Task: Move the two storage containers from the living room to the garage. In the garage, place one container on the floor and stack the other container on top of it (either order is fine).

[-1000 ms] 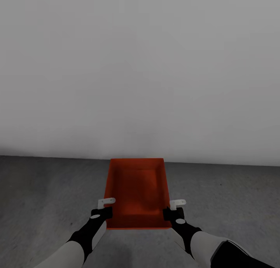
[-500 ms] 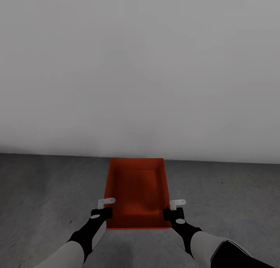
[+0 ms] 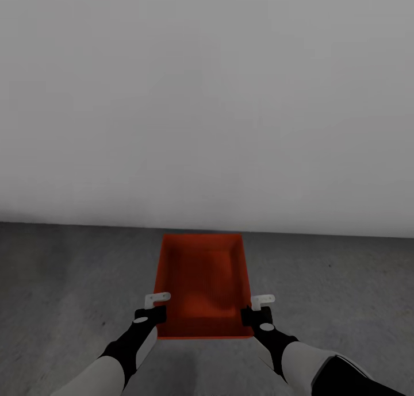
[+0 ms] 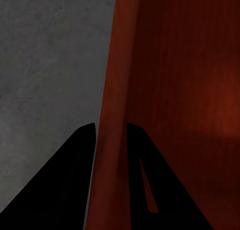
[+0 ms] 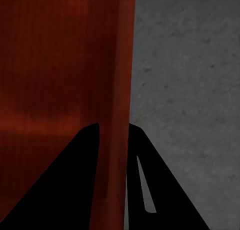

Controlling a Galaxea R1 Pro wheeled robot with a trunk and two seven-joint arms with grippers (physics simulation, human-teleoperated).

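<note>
An orange-red rectangular open-top storage container [image 3: 203,284] with thin plain walls is carried between the robot's two arms above the dark grey, mottled concrete floor [image 3: 69,281] of a bare room, a plain white wall [image 3: 207,97] rising just beyond it. The left gripper [image 3: 153,306], black to its finger tips, is clamped on the bin's left wall close to the near corner; the right gripper [image 3: 260,307] is clamped in the same way on the right wall, directly across from it. The container sits level between them, its long sides running away from the robot and its far end reaching toward the foot of the wall.

Seen along the left gripper [image 4: 111,140], the thin red wall of the container [image 4: 175,89] stands upright between the two black fingers [image 4: 65,190], one finger outside over the grey floor [image 4: 50,54] and one inside over the bin's red bottom, both pressed narrow against the wall. Along the right gripper [image 5: 113,140] the picture is mirrored: the container's wall [image 5: 60,64] is pinched between the dark fingers [image 5: 160,190], with the bin's interior to the inner side and concrete floor [image 5: 190,64] to the outer side.

The bin's inside is bare, shaded deeper red toward the near end. The grey-sleeved forearms angle in from the robot's body toward the bin's near end.
</note>
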